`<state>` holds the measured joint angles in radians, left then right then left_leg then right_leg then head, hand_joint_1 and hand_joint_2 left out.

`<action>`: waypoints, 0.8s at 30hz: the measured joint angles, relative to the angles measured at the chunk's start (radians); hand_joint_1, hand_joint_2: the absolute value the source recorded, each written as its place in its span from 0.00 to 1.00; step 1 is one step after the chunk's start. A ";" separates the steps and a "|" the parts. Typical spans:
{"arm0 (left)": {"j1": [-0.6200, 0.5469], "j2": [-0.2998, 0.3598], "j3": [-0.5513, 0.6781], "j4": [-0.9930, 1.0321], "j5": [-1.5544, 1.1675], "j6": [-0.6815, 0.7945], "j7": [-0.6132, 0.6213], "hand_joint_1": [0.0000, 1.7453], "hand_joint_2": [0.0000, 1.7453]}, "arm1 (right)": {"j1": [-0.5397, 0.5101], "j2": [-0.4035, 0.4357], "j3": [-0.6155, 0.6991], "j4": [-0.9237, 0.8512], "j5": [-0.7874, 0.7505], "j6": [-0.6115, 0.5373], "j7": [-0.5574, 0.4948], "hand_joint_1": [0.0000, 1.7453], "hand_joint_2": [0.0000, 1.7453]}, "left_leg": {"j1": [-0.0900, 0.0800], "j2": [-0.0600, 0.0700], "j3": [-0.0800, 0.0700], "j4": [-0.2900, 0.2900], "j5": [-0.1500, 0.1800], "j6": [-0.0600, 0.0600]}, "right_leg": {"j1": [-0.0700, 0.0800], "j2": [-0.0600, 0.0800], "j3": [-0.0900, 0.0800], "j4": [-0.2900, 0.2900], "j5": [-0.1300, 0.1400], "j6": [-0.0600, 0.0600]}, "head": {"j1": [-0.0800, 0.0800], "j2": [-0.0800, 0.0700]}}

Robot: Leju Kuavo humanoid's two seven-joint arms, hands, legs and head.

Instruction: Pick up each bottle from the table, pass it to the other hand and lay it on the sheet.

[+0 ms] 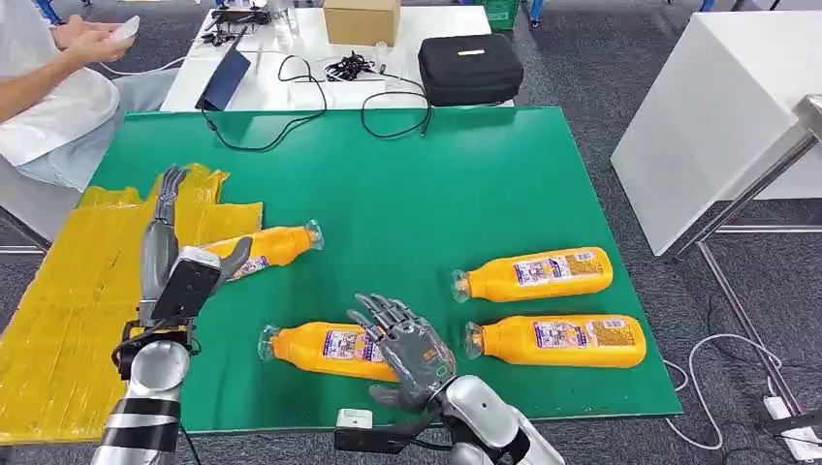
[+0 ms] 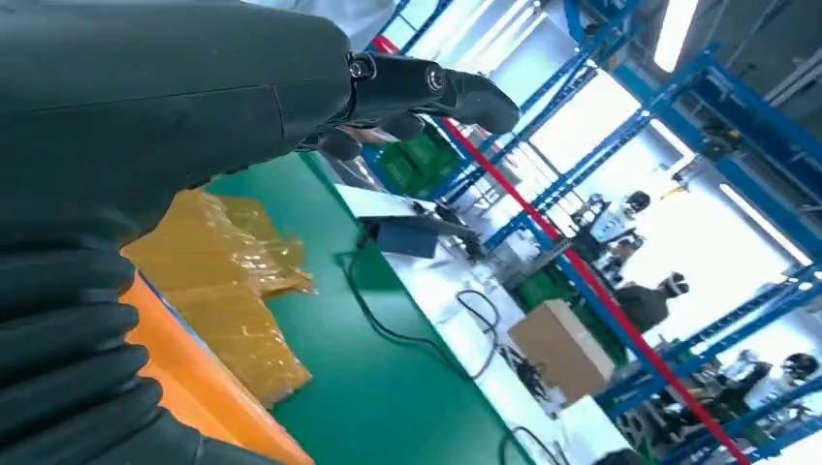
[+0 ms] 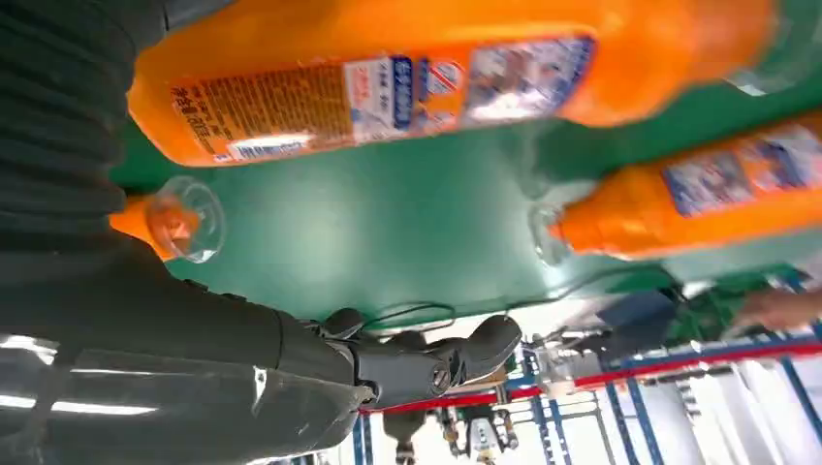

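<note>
Green matting point(image 1: 436, 194) is covering the work table in the head view, and a crumpled yellow plastic sheet point(image 1: 68, 281) is lying at its left edge. Four orange plastic bottles with clear caps are lying on their sides. One bottle point(image 1: 267, 247) is resting just beside the sheet, with its base under the left hand point(image 1: 165, 228), whose fingers are being held straight and close together over the sheet; this bottle is not gripped. A second bottle point(image 1: 325, 346) is lying near the front edge, its long axis across the table, cap to the left. The right hand point(image 1: 407, 344) is being held over its base end with fingers spread and holding nothing, so this hand is judged the nearer one. Two more bottles point(image 1: 538, 274) point(image 1: 562, 341) are lying to the right.

From the left wrist view, dark fingers point(image 2: 426, 87) are seen extended above the sheet point(image 2: 233, 291).

From the right wrist view, the near bottle point(image 3: 417, 82) is lying close beside the palm, and the thumb point(image 3: 436, 358) is apart from it.
</note>
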<state>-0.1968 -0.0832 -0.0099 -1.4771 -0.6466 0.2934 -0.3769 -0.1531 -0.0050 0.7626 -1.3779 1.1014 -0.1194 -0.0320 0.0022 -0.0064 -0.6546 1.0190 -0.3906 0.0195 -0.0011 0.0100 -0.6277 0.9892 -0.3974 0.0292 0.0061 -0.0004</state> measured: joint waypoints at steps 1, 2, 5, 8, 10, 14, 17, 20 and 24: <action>0.005 -0.004 -0.003 -0.005 0.000 0.002 -0.002 0.00 1.00 | -0.003 0.000 0.005 0.007 0.014 0.000 0.010 0.00 1.00 | 0.000 0.000 0.000 0.000 0.000 0.000 | 0.000 0.000 0.000 0.000 0.000 0.000 | 0.000 0.000; 0.011 -0.007 -0.009 -0.010 -0.001 0.003 -0.002 0.00 1.00 | -0.007 0.000 0.012 0.016 0.031 0.000 0.022 0.00 1.00 | 0.000 0.000 0.000 0.000 0.000 0.000 | 0.000 0.000 0.000 0.000 0.000 0.000 | 0.000 0.000; 0.024 -0.015 -0.021 -0.021 -0.001 0.007 -0.003 0.00 1.00 | -0.015 0.000 0.026 0.039 0.064 0.000 0.048 0.00 1.00 | -0.001 0.000 0.000 0.000 0.000 0.000 | 0.000 0.000 0.000 0.000 0.000 0.000 | 0.000 0.000; 0.036 -0.022 -0.025 -0.033 0.014 0.006 -0.006 0.00 1.00 | -0.025 0.000 0.038 0.066 0.085 0.003 0.065 0.00 1.00 | -0.001 0.000 0.000 0.000 0.000 0.000 | 0.000 0.000 0.000 0.000 0.000 0.000 | 0.000 0.000; 0.051 -0.029 -0.033 -0.050 0.031 -0.001 -0.011 0.00 1.00 | -0.029 0.000 0.041 0.092 0.093 0.007 0.081 0.00 1.00 | -0.001 -0.001 0.000 0.000 0.000 0.000 | 0.000 0.000 0.000 0.000 0.000 0.000 | 0.000 0.000; 0.067 -0.038 -0.043 -0.070 0.039 -0.002 -0.014 0.00 1.00 | -0.030 0.001 0.044 0.122 0.097 0.007 0.088 0.00 1.00 | -0.001 -0.001 -0.001 0.000 0.000 0.000 | 0.000 0.000 0.000 0.000 0.000 0.000 | 0.000 0.000; 0.076 -0.041 -0.049 -0.082 0.051 -0.013 -0.021 0.00 1.00 | -0.033 0.001 0.045 0.138 0.097 0.015 0.099 0.00 1.00 | -0.001 -0.001 0.000 0.000 0.000 0.000 | 0.000 0.000 0.000 0.000 0.000 0.000 | 0.000 0.000; 0.093 -0.048 -0.065 -0.107 0.078 -0.031 -0.031 0.00 1.00 | -0.039 0.008 0.041 0.167 0.075 0.032 0.130 0.00 1.00 | -0.001 -0.001 0.000 0.000 0.000 0.000 | 0.000 0.000 0.000 0.000 0.000 0.000 | 0.000 0.000; 0.112 -0.058 -0.104 -0.135 0.095 -0.043 -0.032 0.00 1.00 | -0.065 0.033 0.005 0.231 0.010 0.053 0.152 0.01 1.00 | -0.001 0.000 0.000 0.000 0.000 0.000 | 0.000 0.000 0.000 0.000 0.000 0.000 | 0.000 0.000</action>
<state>-0.0851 -0.1411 -0.1144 -1.6125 -0.5520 0.2506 -0.4089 -0.2177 0.0282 0.7676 -1.1468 1.1117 -0.0663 0.1198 0.0015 -0.0066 -0.6545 1.0190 -0.3908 0.0196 -0.0013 0.0100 -0.6275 0.9892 -0.3975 0.0295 0.0057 -0.0004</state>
